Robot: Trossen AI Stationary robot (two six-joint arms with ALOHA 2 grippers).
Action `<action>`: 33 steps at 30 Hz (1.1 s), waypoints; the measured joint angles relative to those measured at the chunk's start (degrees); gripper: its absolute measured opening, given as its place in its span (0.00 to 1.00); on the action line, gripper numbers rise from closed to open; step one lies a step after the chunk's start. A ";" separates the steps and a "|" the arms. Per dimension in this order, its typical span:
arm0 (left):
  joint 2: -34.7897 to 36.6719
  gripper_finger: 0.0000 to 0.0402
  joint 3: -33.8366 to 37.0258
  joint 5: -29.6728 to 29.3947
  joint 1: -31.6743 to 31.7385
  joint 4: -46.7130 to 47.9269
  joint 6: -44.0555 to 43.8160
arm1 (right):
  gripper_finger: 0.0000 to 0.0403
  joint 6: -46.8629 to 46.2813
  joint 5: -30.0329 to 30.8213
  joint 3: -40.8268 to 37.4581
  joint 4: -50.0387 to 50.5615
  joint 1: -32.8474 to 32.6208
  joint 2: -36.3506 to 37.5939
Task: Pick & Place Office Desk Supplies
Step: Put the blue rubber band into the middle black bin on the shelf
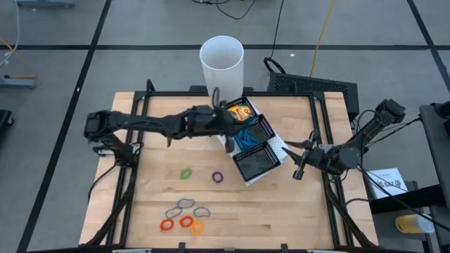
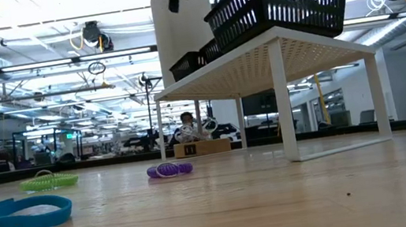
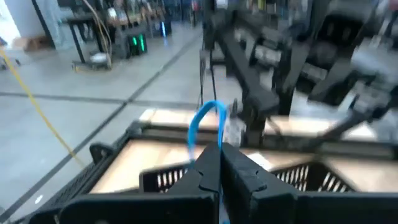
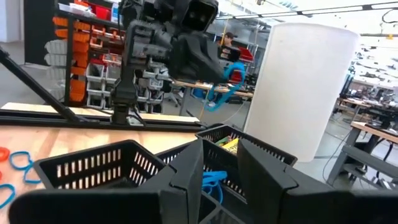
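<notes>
Blue rubber band (image 3: pixel 207 121), a thin loop, is pinched in the closed jaws of the left gripper (image 1: pixel 223 112), which hangs above the black mesh tray (image 1: pixel 254 140); in the left wrist view the loop rises from between the two dark fingers (image 3: pixel 200 174) with its long axis running straight out ahead of them, and in the right wrist view it dangles as a slack curl under that gripper. Directly below the left jaws, the tray's middle compartment holds more blue bands (image 1: pixel 246 138), and the end compartment nearest the tall white cup (image 1: pixel 222 65) holds a yellow-and-green crayon box (image 1: pixel 241 111) lying flat. The tray sits on a white perforated riser (image 2: pixel 274 56) on the wooden desk (image 1: pixel 232 218). The right gripper (image 1: pixel 299 160) waits just off the tray's other end, its jaws slightly parted around nothing. Well away from both jaws, loose loops lie flat on the desk: a green band (image 1: pixel 185 173), a purple band (image 1: pixel 217 177), and a cluster of grey, blue, red and orange bands (image 1: pixel 184 215).
</notes>
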State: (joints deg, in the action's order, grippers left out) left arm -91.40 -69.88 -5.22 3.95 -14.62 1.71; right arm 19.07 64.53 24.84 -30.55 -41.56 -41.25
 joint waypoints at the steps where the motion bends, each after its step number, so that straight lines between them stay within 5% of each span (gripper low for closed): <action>1: -0.85 0.01 -1.33 0.50 0.29 2.28 0.67 | 0.22 -0.23 0.04 0.00 0.00 0.29 0.02; 33: -8.74 0.02 -5.43 0.41 -0.73 8.31 -4.90 | 0.22 -1.21 -0.02 0.00 0.04 1.02 0.00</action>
State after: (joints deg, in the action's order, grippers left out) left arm -100.14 -75.31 -4.80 3.22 -6.31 -3.19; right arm 17.86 64.51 24.84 -30.51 -40.54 -41.25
